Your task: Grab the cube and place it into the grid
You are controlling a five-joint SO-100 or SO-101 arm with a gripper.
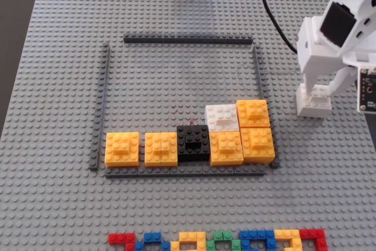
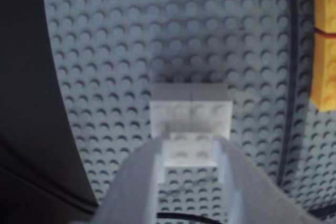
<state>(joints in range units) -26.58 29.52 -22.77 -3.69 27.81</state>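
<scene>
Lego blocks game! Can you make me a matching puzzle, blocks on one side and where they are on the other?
Things:
1. black block
2. white cube
3. colourful brick row
4. other white block

Places:
A. bottom edge of the fixed view
B. outside the grid, at the gripper
C. in the bottom row, between orange blocks
D. inside the grid, left of an orange block

Pairs: 1-C, 2-B, 3-A, 4-D

In the fixed view the grid sits mid-plate, and blocks fill its near edge: two at the left, one in the middle, and a cluster at the near right corner with another block just behind. The cube lies right of the grid, outside its right strip, under the gripper. A row of bricks lines the near edge.
</scene>
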